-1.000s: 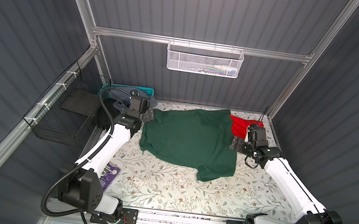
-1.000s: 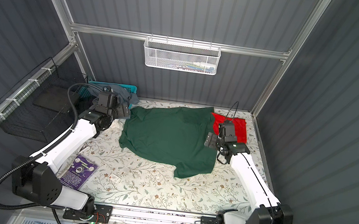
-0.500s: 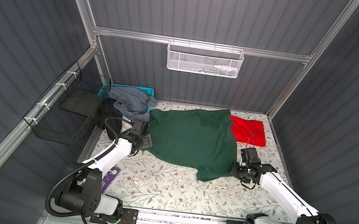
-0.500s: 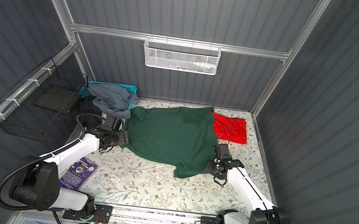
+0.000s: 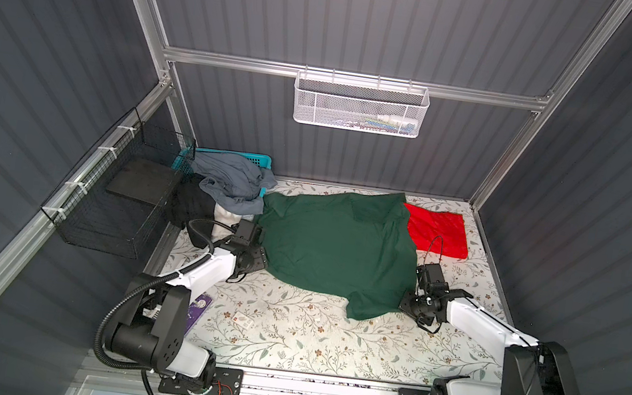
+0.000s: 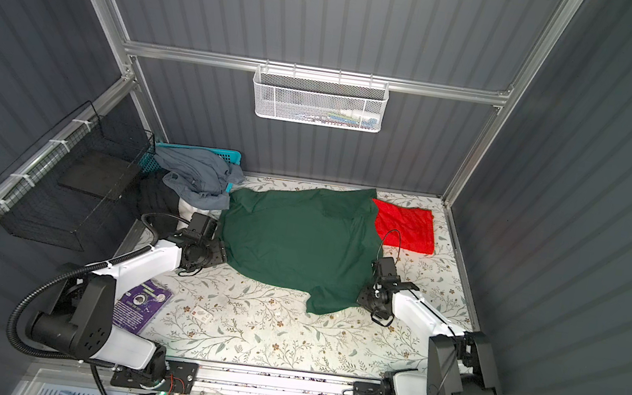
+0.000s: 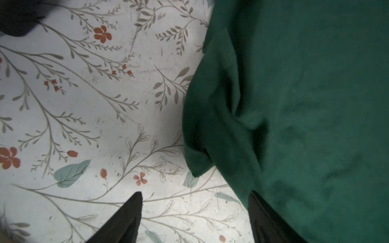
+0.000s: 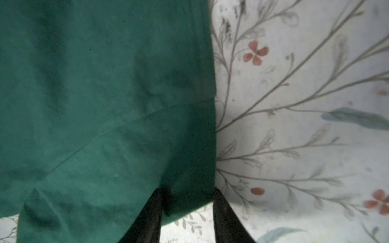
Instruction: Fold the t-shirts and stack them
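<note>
Left end effector (image 7: pixel 194 194): jaws wide apart and low over the desk (image 5: pixel 287 329). One finger (image 7: pixel 265 216) touches the left border of the green shirt (image 5: pixel 332 247), the other (image 7: pixel 126 216) is over bare desk. It holds nothing.
Right end effector (image 8: pixel 187 192): jaws stand narrowly apart, with the green shirt's right edge lying in the gap. The cloth there does not look squeezed.
Green shirt: spread out on the far middle of the desk, rumpled on the left side. One corner hangs toward the near edge, beside the right arm.
Red shirt (image 5: pixel 437 232): flat in the far right corner, its left edge under the green shirt.
Left edge: crowded. A grey garment (image 5: pixel 230 184) spills out of a blue basket (image 5: pixel 256 158) in the far left corner and touches the green shirt's corner. Dark and white cloth lies beneath it.
Side wall: a black wire basket (image 5: pixel 106 211) hangs on the left wall.
Back wall: a white mesh basket (image 5: pixel 360 106) hangs above the desk.
Open room: the near half of the desk is bare apart from a purple booklet (image 6: pixel 142 302) and a small card (image 5: pixel 244 320) toward the near left. A bare strip runs along the right wall below the red shirt.
</note>
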You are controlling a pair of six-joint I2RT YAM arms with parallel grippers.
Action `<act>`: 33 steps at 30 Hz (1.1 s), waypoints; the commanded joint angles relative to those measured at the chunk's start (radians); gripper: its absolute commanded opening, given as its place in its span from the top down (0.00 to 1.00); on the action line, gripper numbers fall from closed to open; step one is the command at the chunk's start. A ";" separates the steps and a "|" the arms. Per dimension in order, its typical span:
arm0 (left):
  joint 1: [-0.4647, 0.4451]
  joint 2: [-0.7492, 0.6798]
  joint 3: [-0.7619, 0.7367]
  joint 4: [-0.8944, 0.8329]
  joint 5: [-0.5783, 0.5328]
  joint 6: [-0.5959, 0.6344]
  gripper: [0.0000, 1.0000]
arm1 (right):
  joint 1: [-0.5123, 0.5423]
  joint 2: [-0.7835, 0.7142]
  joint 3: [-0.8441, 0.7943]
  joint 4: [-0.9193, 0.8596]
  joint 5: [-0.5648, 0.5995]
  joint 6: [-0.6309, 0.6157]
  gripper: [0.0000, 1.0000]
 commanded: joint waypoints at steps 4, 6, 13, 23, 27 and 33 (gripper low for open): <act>0.018 0.040 -0.022 0.029 0.012 -0.009 0.28 | 0.003 0.023 0.004 0.040 -0.007 0.032 0.72; 0.022 0.049 -0.028 0.039 0.006 -0.009 0.28 | 0.003 0.019 0.008 0.032 -0.001 0.033 0.77; 0.038 0.098 -0.019 0.064 0.003 -0.005 0.35 | 0.003 0.020 0.020 0.017 0.033 0.027 0.91; 0.049 0.084 0.034 0.040 0.028 0.002 0.36 | 0.003 -0.051 0.060 -0.099 0.072 0.038 1.00; 0.049 0.025 0.043 0.004 0.023 0.003 0.33 | 0.003 -0.121 0.101 -0.219 0.122 0.039 1.00; 0.049 -0.064 0.046 -0.042 0.004 0.002 0.26 | 0.003 -0.203 0.169 -0.382 0.155 0.042 1.00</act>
